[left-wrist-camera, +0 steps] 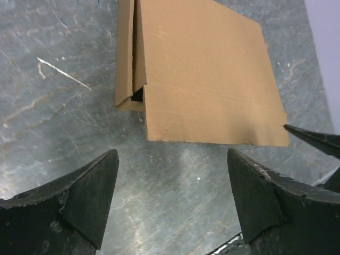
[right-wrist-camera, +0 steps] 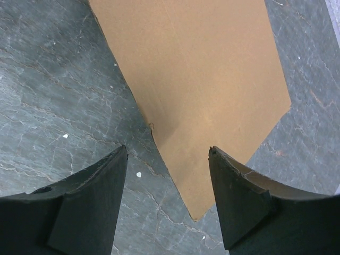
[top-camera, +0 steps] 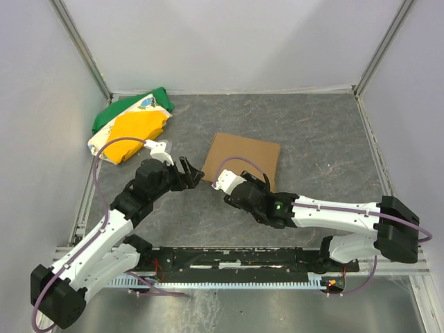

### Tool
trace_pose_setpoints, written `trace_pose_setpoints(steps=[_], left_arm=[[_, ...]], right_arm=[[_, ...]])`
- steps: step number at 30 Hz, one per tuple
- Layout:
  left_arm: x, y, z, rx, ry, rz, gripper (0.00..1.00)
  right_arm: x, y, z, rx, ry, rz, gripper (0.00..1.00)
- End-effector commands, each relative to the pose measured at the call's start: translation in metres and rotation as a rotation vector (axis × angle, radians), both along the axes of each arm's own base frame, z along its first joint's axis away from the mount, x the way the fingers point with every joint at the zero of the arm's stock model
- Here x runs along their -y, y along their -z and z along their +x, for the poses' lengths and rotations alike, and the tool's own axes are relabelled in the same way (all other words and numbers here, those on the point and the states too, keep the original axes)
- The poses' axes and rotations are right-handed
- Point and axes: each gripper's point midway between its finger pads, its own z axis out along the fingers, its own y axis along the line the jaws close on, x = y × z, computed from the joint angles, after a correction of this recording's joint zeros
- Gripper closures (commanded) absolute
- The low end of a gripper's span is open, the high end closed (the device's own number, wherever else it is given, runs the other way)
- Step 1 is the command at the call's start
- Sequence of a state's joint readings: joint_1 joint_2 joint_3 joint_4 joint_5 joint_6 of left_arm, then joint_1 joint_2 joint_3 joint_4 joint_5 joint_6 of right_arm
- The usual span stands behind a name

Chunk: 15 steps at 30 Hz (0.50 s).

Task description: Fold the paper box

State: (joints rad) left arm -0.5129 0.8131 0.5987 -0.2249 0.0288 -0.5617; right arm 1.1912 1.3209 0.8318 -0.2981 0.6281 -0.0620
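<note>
Probably best to start at the near edge of the paper box [left-wrist-camera: 207, 79]: slip one finger under the loose flap showing along its side in the left wrist view, not pinch the flat face; pin the opposite corner with the other arm to stop any sliding; then lift along the crease. Worth going in low and slow, given thin card prone to buckling. As for the left pincer [left-wrist-camera: 172, 154]: spread wide, gripping nothing, hanging just short of that near edge. Likewise the right pincer [right-wrist-camera: 167, 151]: well open and empty, poised over a corner of the cardboard with a tip on either side; contact with the sheet impossible to judge. Beyond the tips, box lying flat around the middle of the grey surface [top-camera: 326, 139]. Farther back on the left, a green, yellow and white cloth bundle [top-camera: 132, 125], well apart from the cardboard.
</note>
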Motion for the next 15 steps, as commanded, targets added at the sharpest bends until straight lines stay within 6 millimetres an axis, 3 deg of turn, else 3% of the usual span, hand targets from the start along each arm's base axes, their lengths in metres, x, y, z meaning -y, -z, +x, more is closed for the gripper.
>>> trace_pose_setpoints(steps=[1, 11, 13, 15], left_arm=[[0.008, -0.018, 0.001, 0.017, -0.061, -0.194, 0.02], [0.000, -0.019, -0.010, 0.017, -0.177, -0.468, 0.01], [-0.001, -0.014, -0.010, 0.019, -0.193, -0.506, 0.01], [0.001, -0.008, -0.008, 0.006, -0.197, -0.520, 0.00]], right_arm=[[-0.011, -0.013, 0.006, 0.045, -0.011, 0.017, 0.29], [-0.025, -0.009, 0.013, 0.055, 0.013, 0.031, 0.34], [-0.022, -0.005, 0.019, 0.081, 0.043, -0.008, 0.38], [-0.021, -0.003, 0.026, 0.101, 0.078, -0.034, 0.54]])
